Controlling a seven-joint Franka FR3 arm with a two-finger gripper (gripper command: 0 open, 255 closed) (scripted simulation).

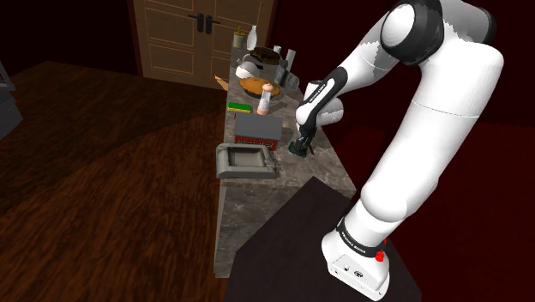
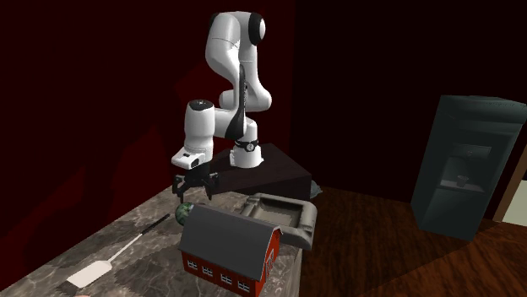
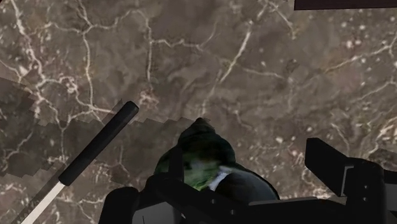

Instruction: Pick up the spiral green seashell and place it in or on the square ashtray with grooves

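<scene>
I have the gripper (image 2: 193, 192) wide open, clasping nothing. The green seashell (image 3: 202, 158) lies on the marble counter (image 3: 254, 76) just beneath it, nearer one finger. Its long axis crosses the finger line, with the tip pointing away from the wrist camera.

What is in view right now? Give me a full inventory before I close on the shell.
seashell: one, green, on the counter right under the pincer
ashtray: one, grey, square, at the counter's edge beside the barn
toy barn: one, red with a grey roof, on the counter
spatula: one, black handle and white blade, flat on the counter near the seashell
clutter: several bottles and dishes, mixed colours, at the counter's far end in the shoulder view
counter: one, dark with pale veins
cabinet: one, dark grey-green, on the wood floor
arm: one, white
pincer: one, black, open, above the seashell
</scene>
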